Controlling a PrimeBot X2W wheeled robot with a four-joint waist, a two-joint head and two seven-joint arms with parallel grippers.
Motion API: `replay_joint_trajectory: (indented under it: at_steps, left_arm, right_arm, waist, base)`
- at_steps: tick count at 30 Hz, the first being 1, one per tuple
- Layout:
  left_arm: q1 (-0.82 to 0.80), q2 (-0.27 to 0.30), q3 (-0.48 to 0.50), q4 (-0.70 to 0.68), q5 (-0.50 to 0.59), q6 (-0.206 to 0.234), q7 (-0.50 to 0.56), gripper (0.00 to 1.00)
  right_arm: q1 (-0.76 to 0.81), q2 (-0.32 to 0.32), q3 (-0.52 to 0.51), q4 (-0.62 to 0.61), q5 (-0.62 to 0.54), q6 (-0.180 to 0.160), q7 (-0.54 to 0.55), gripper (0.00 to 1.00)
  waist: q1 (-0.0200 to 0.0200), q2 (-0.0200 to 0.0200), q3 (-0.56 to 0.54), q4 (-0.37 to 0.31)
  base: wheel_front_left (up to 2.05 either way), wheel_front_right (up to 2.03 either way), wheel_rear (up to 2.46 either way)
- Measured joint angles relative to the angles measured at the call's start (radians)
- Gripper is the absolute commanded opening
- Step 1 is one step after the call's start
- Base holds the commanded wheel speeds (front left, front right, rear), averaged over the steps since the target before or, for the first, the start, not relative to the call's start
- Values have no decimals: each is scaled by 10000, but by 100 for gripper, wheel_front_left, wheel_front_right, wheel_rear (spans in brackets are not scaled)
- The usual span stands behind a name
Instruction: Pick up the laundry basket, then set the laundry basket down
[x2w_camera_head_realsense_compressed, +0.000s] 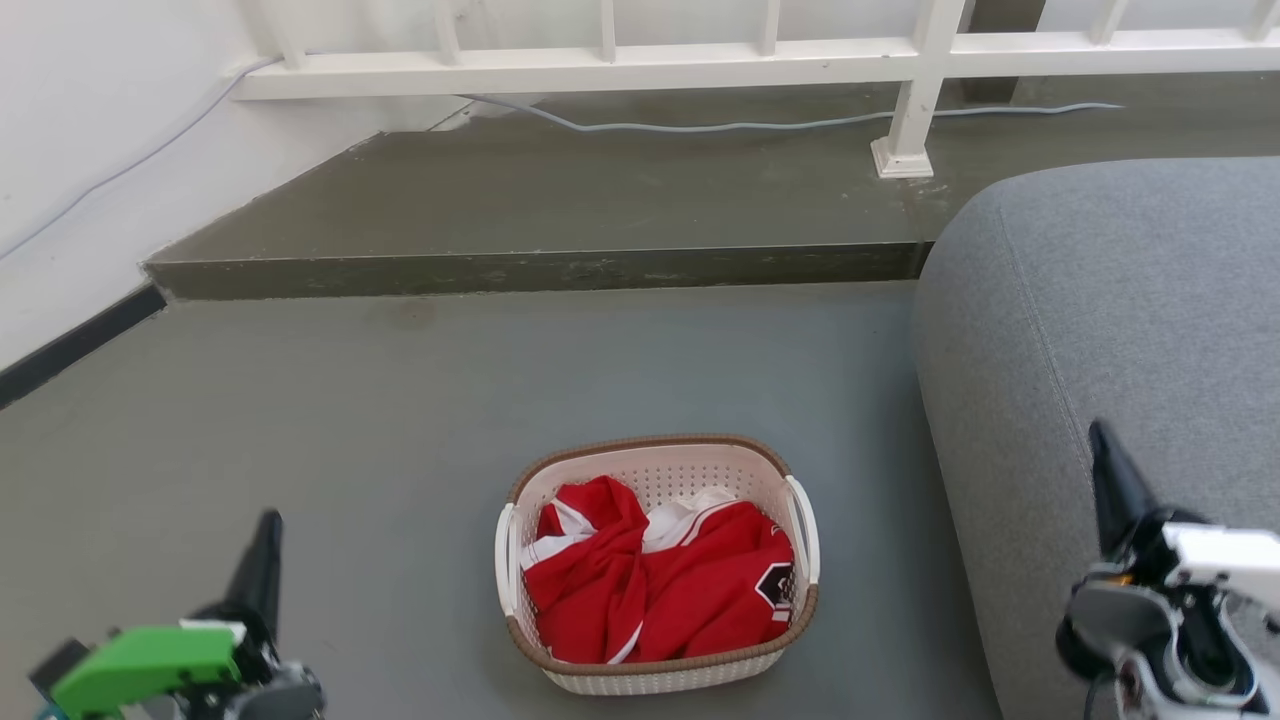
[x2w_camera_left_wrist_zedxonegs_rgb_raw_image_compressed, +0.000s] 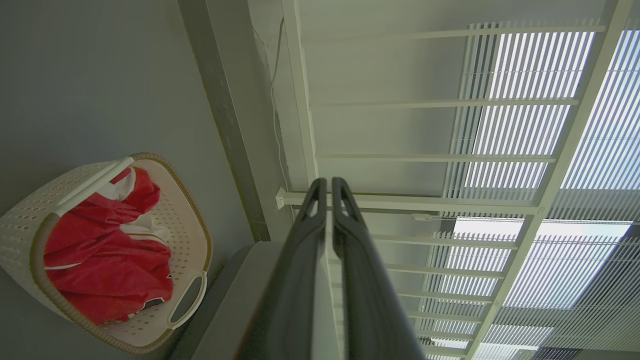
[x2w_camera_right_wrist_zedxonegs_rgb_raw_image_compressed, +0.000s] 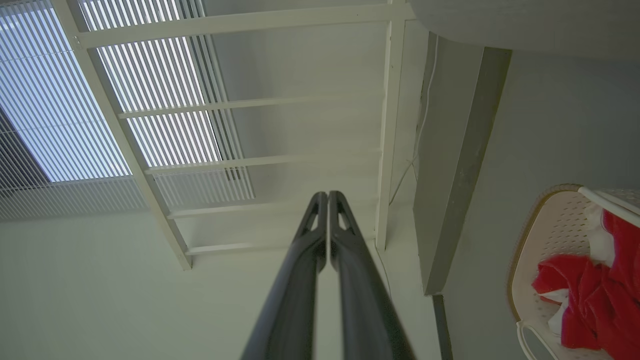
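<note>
Laundry basket (x2w_camera_head_realsense_compressed: 650, 685) sits upright on the grey floor (x2w_camera_head_realsense_compressed: 350, 420) close in front of me, just beside the grey sofa (x2w_camera_head_realsense_compressed: 1100, 300), with a red-and-white garment (x2w_camera_head_realsense_compressed: 690, 590) bunched inside (white handles on both sides). My left gripper (x2w_camera_head_realsense_compressed: 266, 530) hangs low to its left and my right gripper (x2w_camera_head_realsense_compressed: 1103, 440) to its right, in front of the sofa. Both are well apart from it, jaws pressed together on nothing. Beyond lies a raised step (x2w_camera_head_realsense_compressed: 540, 270), then a white railing (x2w_camera_head_realsense_compressed: 600, 70) with a pale cable (x2w_camera_head_realsense_compressed: 700, 127) trailing under it.
</note>
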Motion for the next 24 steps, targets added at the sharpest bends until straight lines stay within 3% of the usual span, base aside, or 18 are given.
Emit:
replay_joint_trajectory:
  at_steps: [12, 24]
  left_arm:
    - [527, -297, -249, 477, 128, 10, -199, 100]
    - [523, -291, -575, 178, 1319, 29, -548, 100]
  right_arm:
    - [616, 282, 153, 520, -209, -29, -203, 100]
    - [610, 280, 228, 127, -1662, -125, -546, 100]
  waist:
    - [0, 0, 1, -1]
    - [1, 0, 8, -14]
  base:
    - [0, 0, 0]
    - [0, 0, 0]
